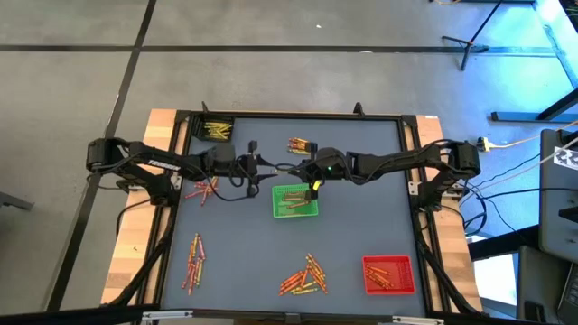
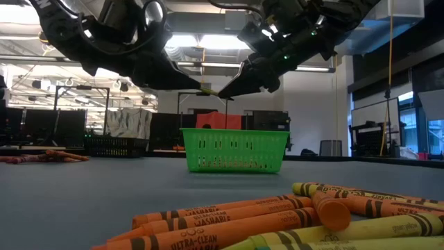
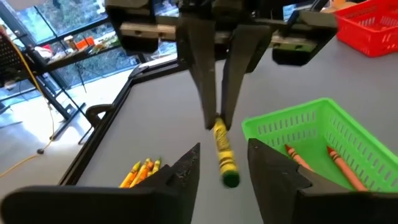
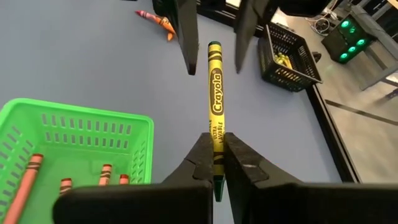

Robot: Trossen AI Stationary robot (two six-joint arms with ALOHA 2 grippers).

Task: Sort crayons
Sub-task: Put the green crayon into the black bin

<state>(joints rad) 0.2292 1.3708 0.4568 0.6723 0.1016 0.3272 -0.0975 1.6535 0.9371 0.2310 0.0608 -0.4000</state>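
A yellow crayon with green ends (image 4: 215, 93) hangs in the air just beyond the green tray (image 1: 295, 200), and my right gripper (image 4: 216, 138) is shut on it. My left gripper (image 3: 224, 144) is open. Its two fingers stand on either side of the crayon's free flat end (image 3: 231, 179) without touching it. The two grippers face each other above the table's middle. In the high view my left gripper (image 1: 269, 173) comes from the left and my right gripper (image 1: 316, 185) from the right. A few orange crayons (image 4: 68, 180) lie in the green tray. My right gripper pinches the yellow crayon between its two fingers near the crayon's pointed end (image 4: 215, 149). The crayon runs on in line with the fingers and reaches far past their tips toward my left gripper. It is lifted clear of the table, its free end a little higher.
A black tray with yellow crayons (image 1: 215, 129) stands at the far left and a red tray (image 1: 388, 273) at the near right. Loose crayon piles (image 1: 200, 190) lie at the far middle (image 1: 301, 144), by the left arm, near left (image 1: 193, 262) and near middle (image 1: 305, 276).
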